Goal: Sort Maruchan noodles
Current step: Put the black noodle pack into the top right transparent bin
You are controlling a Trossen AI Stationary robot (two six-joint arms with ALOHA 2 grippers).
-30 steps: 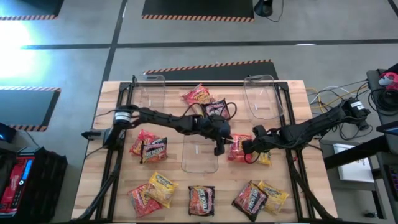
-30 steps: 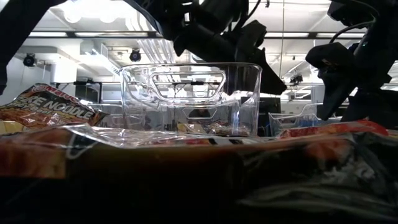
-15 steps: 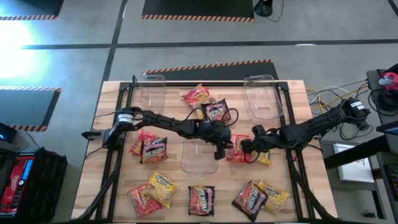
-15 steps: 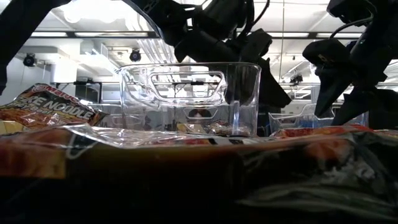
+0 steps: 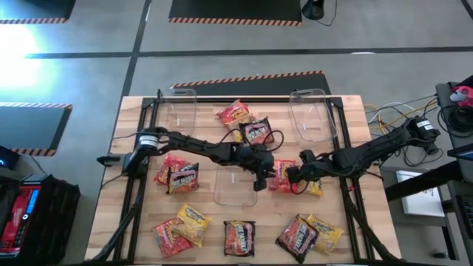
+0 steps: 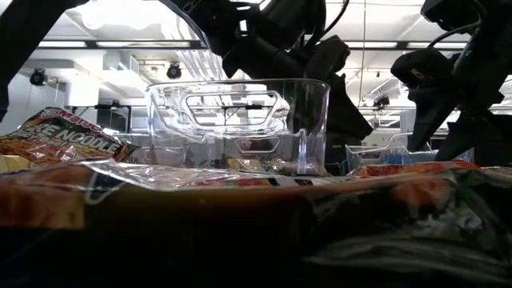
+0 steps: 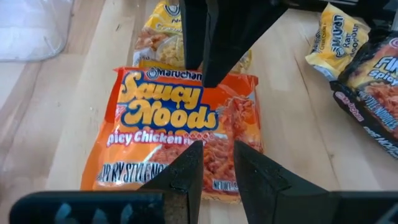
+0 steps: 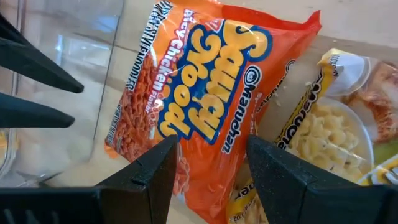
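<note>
An orange Saucy Noods packet [image 5: 281,179] [image 7: 180,124] [image 8: 199,106] lies flat on the table, just right of the middle clear bin [image 5: 235,185] [image 6: 240,128]. My left gripper [image 5: 258,179] [image 7: 217,165] is nearly closed. It points down over the packet's left end, beside the bin's right wall. My right gripper [image 5: 290,176] [image 8: 208,165] is open and hovers over the packet's right part, fingers on either side of it. A yellow packet [image 5: 314,186] [image 8: 323,124] lies partly under the orange one's right edge. My left gripper stands close against the middle bin's right wall [image 8: 106,74]. I cannot tell whether its fingers touch the wall or the orange packet below them.
Two more clear bins sit at the far edge, one left [image 5: 177,111] and one right [image 5: 310,114]. Packets lie far of centre [image 5: 235,113] [image 5: 256,131], at the left [image 5: 176,174] and along the near edge [image 5: 181,225] [image 5: 239,238] [image 5: 309,233].
My left gripper has come down a little beside the middle bin. The bin has slid slightly toward the table's left and near edges. My right gripper has stayed over the orange packet.
</note>
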